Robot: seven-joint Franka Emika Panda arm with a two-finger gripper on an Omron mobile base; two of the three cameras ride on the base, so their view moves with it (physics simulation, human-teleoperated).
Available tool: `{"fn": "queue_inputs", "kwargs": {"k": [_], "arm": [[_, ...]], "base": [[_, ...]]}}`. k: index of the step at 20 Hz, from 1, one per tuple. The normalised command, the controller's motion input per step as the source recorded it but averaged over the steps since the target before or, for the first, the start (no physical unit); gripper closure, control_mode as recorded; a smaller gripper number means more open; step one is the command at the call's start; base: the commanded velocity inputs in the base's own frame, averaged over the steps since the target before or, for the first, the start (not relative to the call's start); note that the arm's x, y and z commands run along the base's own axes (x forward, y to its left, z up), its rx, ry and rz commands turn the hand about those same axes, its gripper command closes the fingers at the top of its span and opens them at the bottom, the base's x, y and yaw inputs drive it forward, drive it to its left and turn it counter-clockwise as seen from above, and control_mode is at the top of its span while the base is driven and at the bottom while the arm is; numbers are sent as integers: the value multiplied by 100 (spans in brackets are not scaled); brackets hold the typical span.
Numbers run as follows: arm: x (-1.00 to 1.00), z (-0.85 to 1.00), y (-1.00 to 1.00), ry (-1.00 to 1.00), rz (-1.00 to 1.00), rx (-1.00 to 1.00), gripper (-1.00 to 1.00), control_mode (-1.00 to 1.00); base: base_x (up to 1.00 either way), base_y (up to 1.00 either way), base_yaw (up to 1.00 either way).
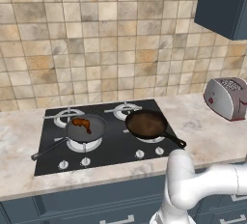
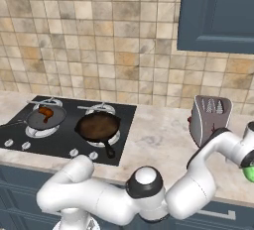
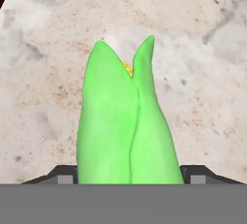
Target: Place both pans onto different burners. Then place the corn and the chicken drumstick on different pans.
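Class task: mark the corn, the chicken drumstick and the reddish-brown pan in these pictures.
corn (image 3: 128, 126), hand view, middle of its green husk.
chicken drumstick (image 1: 83, 123), left base view, its glossy middle.
reddish-brown pan (image 1: 146, 124), left base view, bare inside of the bowl.

Two pans (image 1: 86, 127) (image 1: 146, 123); four burners (image 1: 124, 108); one drumstick (image 1: 82, 123); one corn (image 3: 126, 126); one toaster (image 1: 226, 97)
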Motion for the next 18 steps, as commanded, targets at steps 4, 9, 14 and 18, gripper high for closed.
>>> {"fn": "queue_inputs", "kwargs": {"k": [4,9,14,18], "arm": [[-71,33,26,0,5,0,100,-100],[-56,19,68,0,8,0,100,-100],[-40,14,96,0,15,0,100,-100],[-65,21,90,0,14,0,100,-100]], "base": [[0,0,0],[0,0,0],[0,0,0],[0,0,0]]}}
